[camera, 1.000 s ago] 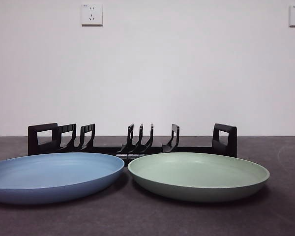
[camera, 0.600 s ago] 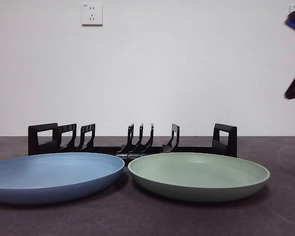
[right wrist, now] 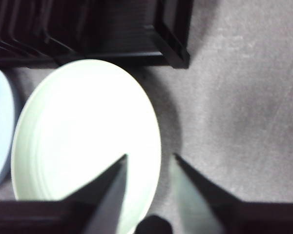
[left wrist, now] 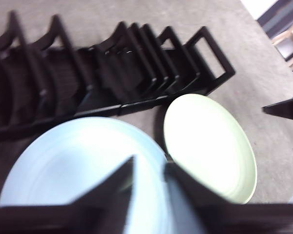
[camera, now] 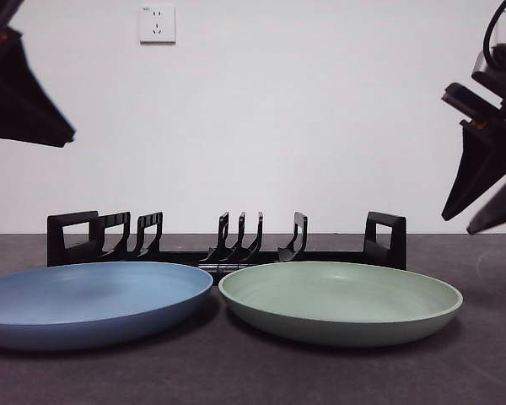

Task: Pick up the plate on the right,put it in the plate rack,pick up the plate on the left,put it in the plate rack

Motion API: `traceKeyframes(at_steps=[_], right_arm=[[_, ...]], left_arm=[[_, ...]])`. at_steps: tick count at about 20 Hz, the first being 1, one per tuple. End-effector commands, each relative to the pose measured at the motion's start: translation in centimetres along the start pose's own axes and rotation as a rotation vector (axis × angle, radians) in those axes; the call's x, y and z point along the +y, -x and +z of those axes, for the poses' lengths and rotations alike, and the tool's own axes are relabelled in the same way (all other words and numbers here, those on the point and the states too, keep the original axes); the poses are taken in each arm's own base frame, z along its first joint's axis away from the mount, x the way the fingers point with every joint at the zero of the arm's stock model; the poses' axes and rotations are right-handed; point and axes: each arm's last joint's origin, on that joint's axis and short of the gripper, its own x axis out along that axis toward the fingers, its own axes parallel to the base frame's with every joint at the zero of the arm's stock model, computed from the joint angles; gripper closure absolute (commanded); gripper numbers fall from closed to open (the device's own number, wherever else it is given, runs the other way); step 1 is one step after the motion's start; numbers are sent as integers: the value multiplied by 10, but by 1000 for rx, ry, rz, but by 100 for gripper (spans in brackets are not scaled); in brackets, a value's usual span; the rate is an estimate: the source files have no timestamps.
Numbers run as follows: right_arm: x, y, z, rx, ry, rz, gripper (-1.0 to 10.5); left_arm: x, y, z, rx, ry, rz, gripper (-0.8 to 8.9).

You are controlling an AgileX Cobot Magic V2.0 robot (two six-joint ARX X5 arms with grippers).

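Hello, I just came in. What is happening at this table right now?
A two-armed robot is about to put plates into a rack. A blue plate and a green plate lie flat on the table, side by side, in front of the black plate rack, which holds no plates. The right gripper hangs open above the green plate's outer edge. The left gripper hangs open above the blue plate. Neither holds anything.

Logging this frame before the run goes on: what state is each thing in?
green plate: flat on the table, ungripped.
blue plate: flat on the table, ungripped.
plate rack: slots empty.
right gripper: open, above the green plate's edge.
left gripper: open, above the blue plate.
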Motion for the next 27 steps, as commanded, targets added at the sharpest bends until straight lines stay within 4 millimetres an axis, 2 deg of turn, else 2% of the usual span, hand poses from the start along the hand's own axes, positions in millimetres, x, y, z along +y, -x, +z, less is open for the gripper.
traceKeyframes(at_steps=[1, 11, 13, 15, 19, 23, 27], right_arm=[[-2, -6, 1, 9, 15, 3, 754], [-10, -60, -10, 163, 3, 11, 767], [-13, -65, -12, 187, -9, 7, 892], [-13, -65, -12, 188, -16, 1, 959], [-11, -60, -10, 172, -25, 0, 959], [-4, -46, -6, 127, -40, 5, 959], [7, -26, 1, 43, -15, 19, 959]], left_arm=[[-5, -3, 4, -26, -42, -3, 581], [-33, -6, 20, -59, -137, 24, 579], [-34, -7, 19, -55, -139, 22, 579], [-36, -7, 19, -53, -143, 22, 579], [-39, -9, 18, -51, -175, 17, 579], [-48, -12, 17, -43, -317, -19, 556], [-69, -17, 13, -28, -510, -65, 556]])
